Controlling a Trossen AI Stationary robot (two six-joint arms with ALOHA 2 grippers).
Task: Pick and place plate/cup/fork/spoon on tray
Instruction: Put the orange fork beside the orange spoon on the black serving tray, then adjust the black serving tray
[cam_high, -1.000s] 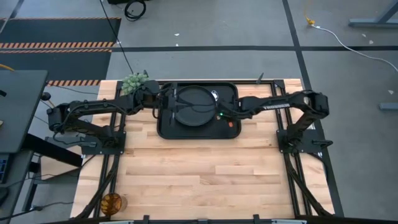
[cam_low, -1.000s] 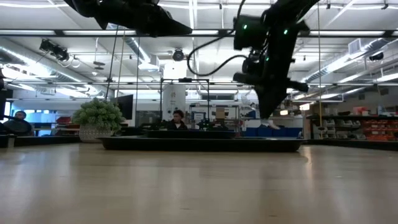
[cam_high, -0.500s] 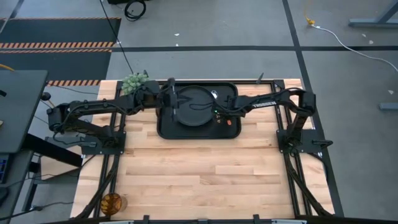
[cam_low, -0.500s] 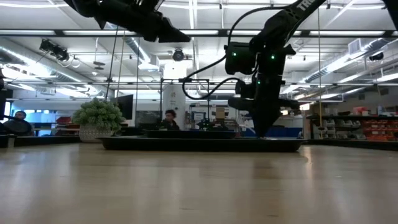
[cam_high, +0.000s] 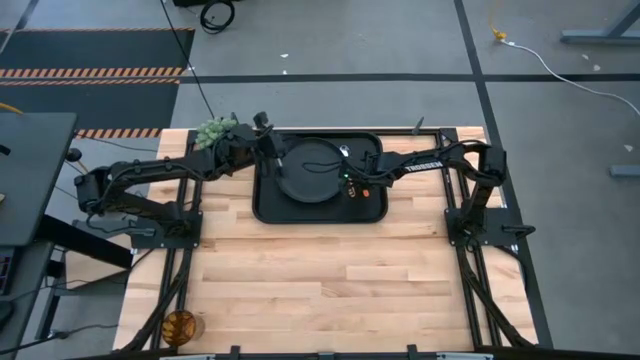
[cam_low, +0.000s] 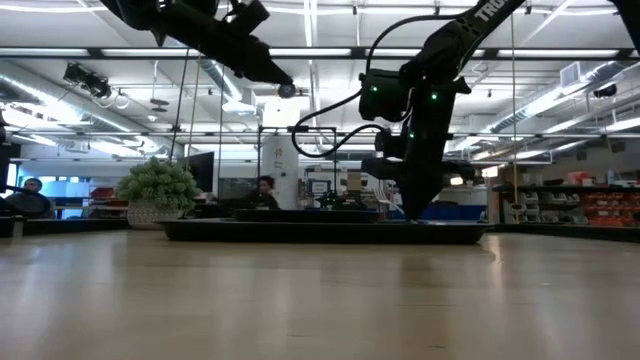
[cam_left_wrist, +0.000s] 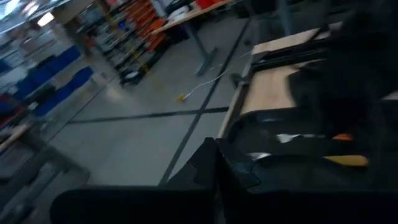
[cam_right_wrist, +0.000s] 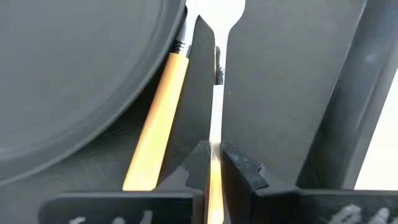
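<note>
Wood desk (cam_high: 330, 270) | cup (cam_high: 181, 326) at near-left corner | left tool (cam_high: 263, 128) above tray's left rim, fingers: cannot tell | tray (cam_high: 268, 205) at far centre holds plate (cam_high: 310, 170) | right tool (cam_right_wrist: 211, 163) clamped on utensil handle (cam_right_wrist: 215, 186) beside plate.

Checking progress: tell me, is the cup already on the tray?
No, the cup stands at the table's near-left corner, far from the tray.

Overhead, table-level, two wrist views, all seemingly sharing tray (cam_high: 318, 206).
</note>
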